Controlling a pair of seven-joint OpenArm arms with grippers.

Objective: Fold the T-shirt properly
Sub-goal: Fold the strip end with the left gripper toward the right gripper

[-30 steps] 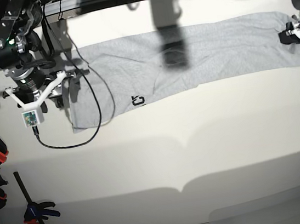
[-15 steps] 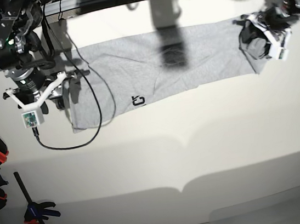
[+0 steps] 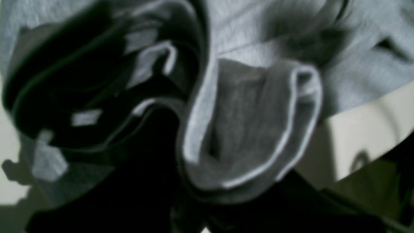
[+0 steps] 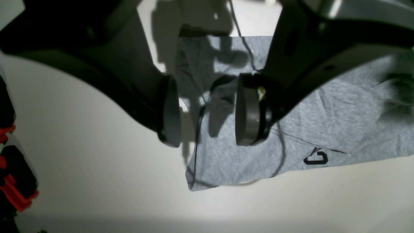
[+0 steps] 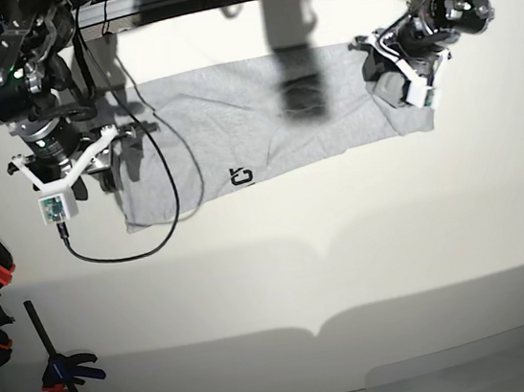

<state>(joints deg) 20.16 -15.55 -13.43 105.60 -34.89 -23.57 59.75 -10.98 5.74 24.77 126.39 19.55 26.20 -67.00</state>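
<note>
Lower left of the base view holds only clamps (image 5: 61,369) on the bare table (image 5: 349,271); no container of any kind shows in these views, so nothing is held in one.

Further up, the T-shirt (image 5: 253,125) lies as a long band across the upper middle, one black letter showing at its lower edge.

At upper left the right gripper (image 4: 207,111) hovers over the shirt's left end, jaws apart and empty. A black cable (image 5: 169,184) trails across that end and could snag or drag the cloth.

At upper right the left gripper (image 5: 398,70) is clamped on a bunched, lifted end of the shirt (image 3: 245,129). That wad could slip out mid-carry, or land crumpled and skew the fold.
</note>
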